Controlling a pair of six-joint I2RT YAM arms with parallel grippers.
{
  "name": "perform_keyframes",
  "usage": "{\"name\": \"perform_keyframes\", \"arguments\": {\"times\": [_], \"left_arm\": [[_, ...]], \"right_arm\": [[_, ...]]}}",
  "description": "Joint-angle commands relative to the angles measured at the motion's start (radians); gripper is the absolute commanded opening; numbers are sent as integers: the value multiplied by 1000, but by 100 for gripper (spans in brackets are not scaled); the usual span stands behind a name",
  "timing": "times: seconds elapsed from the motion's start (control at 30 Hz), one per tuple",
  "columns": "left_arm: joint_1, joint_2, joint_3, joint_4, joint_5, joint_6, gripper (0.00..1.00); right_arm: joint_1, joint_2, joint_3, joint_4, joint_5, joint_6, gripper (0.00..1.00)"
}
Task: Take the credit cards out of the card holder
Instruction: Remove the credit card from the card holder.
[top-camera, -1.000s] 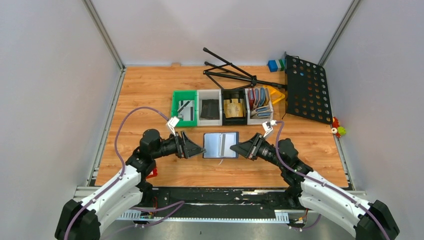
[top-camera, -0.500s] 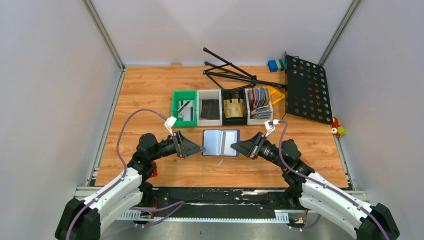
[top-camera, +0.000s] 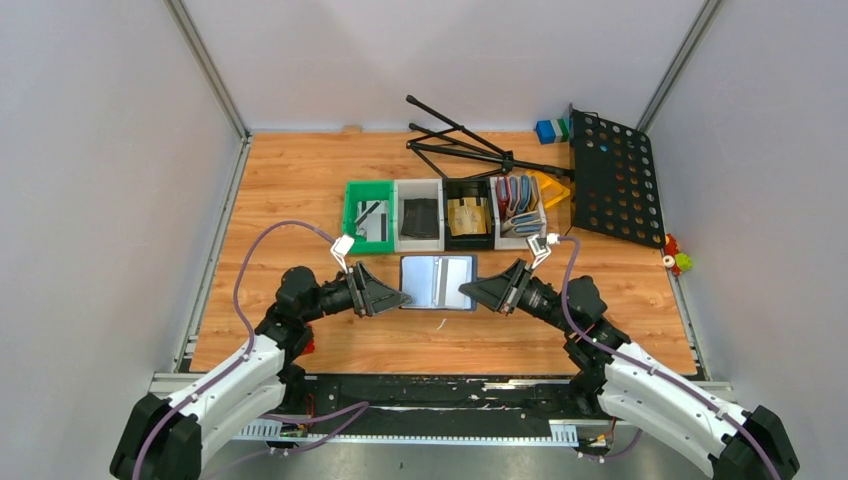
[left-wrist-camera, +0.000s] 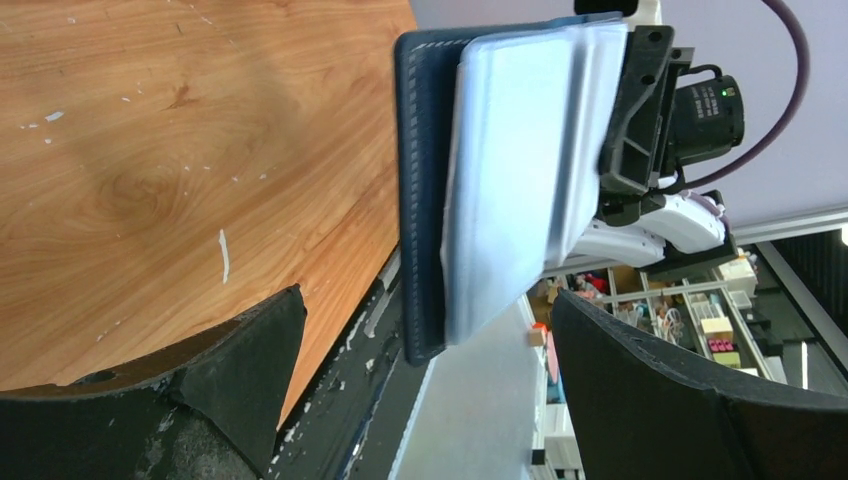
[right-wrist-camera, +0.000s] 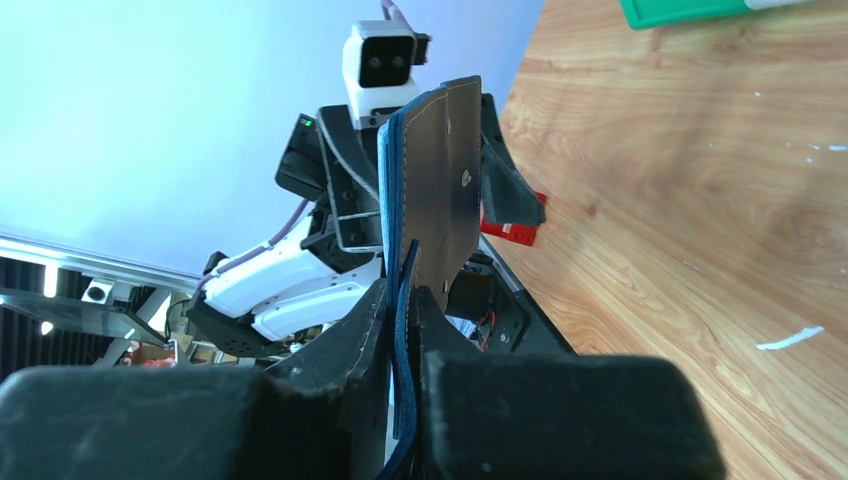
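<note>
The card holder (top-camera: 437, 281), a navy bifold with a pale blue-grey inside, is spread open and held off the table. My right gripper (top-camera: 463, 292) is shut on its right edge; in the right wrist view the navy edge (right-wrist-camera: 440, 180) runs between that gripper's (right-wrist-camera: 405, 300) closed fingers. My left gripper (top-camera: 405, 298) is open at the holder's left edge. In the left wrist view the holder's (left-wrist-camera: 420, 180) corner reaches between this gripper's (left-wrist-camera: 428, 300) spread fingers without touching them. Credit cards lie in the green bin (top-camera: 372, 222), the grey bin (top-camera: 420, 215) and the black bin (top-camera: 467, 217). I cannot tell whether any sit inside the holder.
A fourth bin (top-camera: 518, 205) holds red, blue and grey holders upright. Behind the bins lies a folded black stand with legs (top-camera: 470, 145) and a perforated plate (top-camera: 612, 178). Blue and green blocks (top-camera: 550, 130) sit at the back, small toys (top-camera: 678, 260) at the right edge.
The right gripper has lifted the open card holder a little higher. The left gripper has stayed open at its left edge.
</note>
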Motion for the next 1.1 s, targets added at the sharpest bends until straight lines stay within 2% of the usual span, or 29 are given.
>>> {"name": "perform_keyframes", "arguments": {"times": [0.0,0.3,0.5,0.6,0.77,1.07], "left_arm": [[7,-16,14,6,-10,26,98],[7,25,-14,234,32,-85,97],[7,55,-31,372,55,-163,88],[7,62,-33,390,52,-169,79],[7,64,-37,392,41,-167,53],[6,51,-25,249,17,-81,26]], "right_arm": [[-1,-31,61,22,-4,-10,0],[-2,-10,62,52,-34,22,0],[-2,60,55,113,-73,48,0],[-2,97,58,141,-103,55,0],[-1,131,98,58,-129,6,0],[23,172,126,53,-144,-24,0]]}}
